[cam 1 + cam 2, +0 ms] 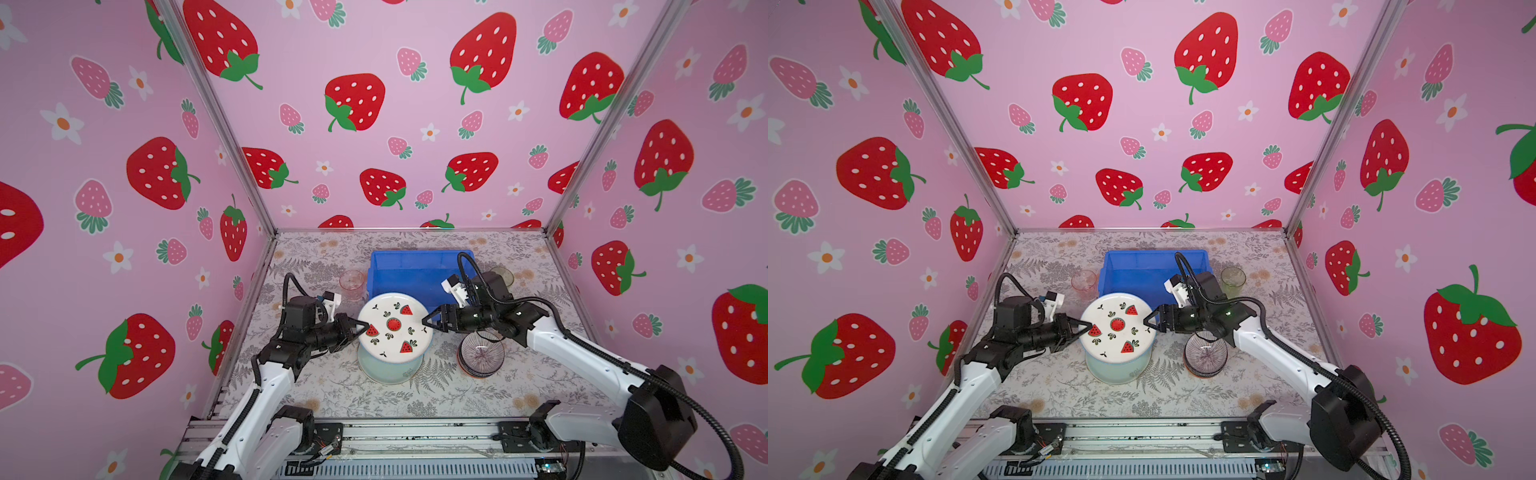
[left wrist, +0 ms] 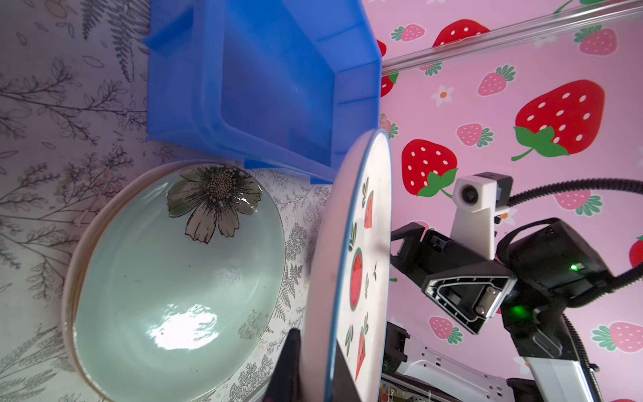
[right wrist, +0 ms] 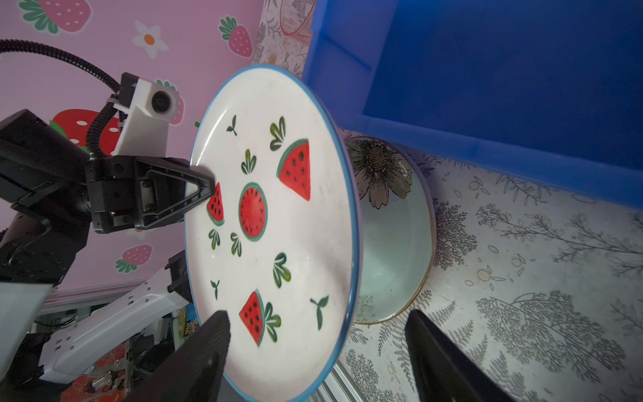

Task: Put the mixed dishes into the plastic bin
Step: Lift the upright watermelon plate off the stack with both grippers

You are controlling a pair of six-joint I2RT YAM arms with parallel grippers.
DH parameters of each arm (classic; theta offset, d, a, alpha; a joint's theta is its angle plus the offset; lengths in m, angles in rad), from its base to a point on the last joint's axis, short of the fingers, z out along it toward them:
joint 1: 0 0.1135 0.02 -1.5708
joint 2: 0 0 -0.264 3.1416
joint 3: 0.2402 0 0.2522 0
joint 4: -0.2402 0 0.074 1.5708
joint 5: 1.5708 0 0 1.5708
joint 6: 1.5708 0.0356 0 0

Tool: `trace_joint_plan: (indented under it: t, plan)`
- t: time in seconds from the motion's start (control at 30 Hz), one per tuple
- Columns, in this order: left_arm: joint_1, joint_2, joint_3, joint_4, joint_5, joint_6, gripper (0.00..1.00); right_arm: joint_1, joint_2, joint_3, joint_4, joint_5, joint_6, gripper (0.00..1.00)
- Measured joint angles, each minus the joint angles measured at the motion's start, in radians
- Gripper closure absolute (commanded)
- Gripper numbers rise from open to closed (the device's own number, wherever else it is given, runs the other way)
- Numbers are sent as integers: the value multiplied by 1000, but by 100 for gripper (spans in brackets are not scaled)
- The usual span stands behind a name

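Observation:
The watermelon-print plate [image 1: 392, 326] [image 3: 271, 226] hangs level above the table. My left gripper [image 1: 363, 328] [image 2: 316, 344] is shut on its left rim, one finger above and one below. Opposite it, my right gripper [image 1: 426, 322] [image 3: 316, 318] is open, its jaws standing wide on either side of the plate's right rim without closing on it. A pale green flowered plate [image 1: 386, 370] [image 2: 174, 278] lies on the table directly underneath. The blue plastic bin [image 1: 415, 270] [image 2: 278, 87] stands just behind, and nothing shows inside it.
A pink tumbler [image 1: 353, 282] stands left of the bin. On the bin's right a green tumbler [image 1: 1233, 280] stands behind my right arm. A stack of bowls with a purple-striped one on top [image 1: 481, 355] sits under my right forearm. Pink walls enclose three sides.

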Motion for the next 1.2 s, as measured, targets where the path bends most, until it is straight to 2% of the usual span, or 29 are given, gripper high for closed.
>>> trace_joint_plan:
  t: [0.2, 0.43, 0.63, 1.03, 1.2]
  plan:
    - [0, 58, 36, 73, 7, -10, 100, -7, 1, -23, 74, -51, 31, 26]
    - [-13, 85, 48, 118, 12, -10, 100, -13, 21, -24, 175, -77, 69, 37]
    - [-20, 101, 48, 142, 10, -11, 100, -16, 51, -40, 249, -80, 118, 48]
    - [-25, 155, 48, 192, 19, -13, 100, -37, 70, -90, 331, -74, 188, 75]
    - [-35, 189, 48, 210, 19, -8, 100, -49, 70, -122, 360, -69, 222, 81]
